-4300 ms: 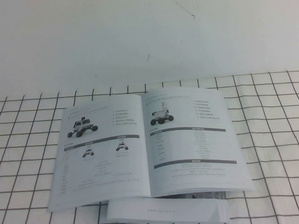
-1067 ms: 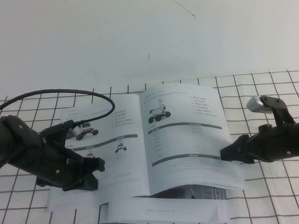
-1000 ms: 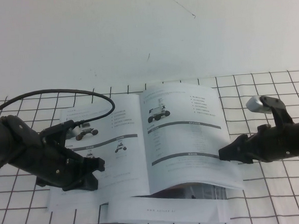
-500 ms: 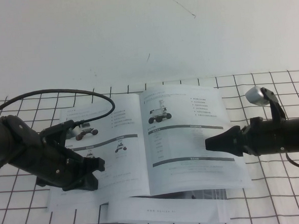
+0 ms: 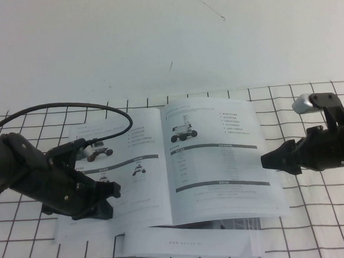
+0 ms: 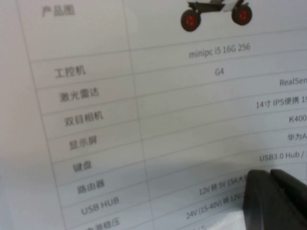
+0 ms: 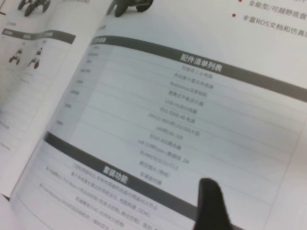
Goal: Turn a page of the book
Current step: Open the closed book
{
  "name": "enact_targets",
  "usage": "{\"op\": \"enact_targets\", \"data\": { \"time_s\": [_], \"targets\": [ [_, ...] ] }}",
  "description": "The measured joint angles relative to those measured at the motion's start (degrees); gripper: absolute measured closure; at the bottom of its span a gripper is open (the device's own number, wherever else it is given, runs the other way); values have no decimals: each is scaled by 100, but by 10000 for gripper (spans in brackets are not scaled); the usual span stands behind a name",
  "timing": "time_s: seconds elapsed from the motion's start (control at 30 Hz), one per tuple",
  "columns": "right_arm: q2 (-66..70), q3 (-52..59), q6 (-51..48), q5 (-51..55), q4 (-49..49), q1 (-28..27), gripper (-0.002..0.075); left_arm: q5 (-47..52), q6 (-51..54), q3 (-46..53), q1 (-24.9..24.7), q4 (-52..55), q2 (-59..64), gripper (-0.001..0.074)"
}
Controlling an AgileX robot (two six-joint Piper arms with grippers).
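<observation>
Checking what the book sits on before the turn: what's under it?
A white booklet pokes out beneath the book, something dark between them; the rest is covered. Left claw rests on it, right claw alongside.

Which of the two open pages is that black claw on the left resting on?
The left-hand page, with one large and two small rover pictures: the left gripper rests on its lower part. The right gripper hovers by the other page.

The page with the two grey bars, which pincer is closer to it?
Right. The right pincer hovers at the outer edge of the page; the left pincer rests across the spine on the facing page.
</observation>
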Motion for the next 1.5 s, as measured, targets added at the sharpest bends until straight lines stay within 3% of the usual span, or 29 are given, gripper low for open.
{"op": "enact_targets", "data": {
  "time_s": [0.97, 1.5],
  "targets": [
    [356, 0, -231, -336, 60, 184, 303, 8, 66, 0, 0, 9, 0, 738],
    [808, -60, -933, 884, 1042, 267, 303, 8, 66, 0, 0, 9, 0, 738]
  ]
}}
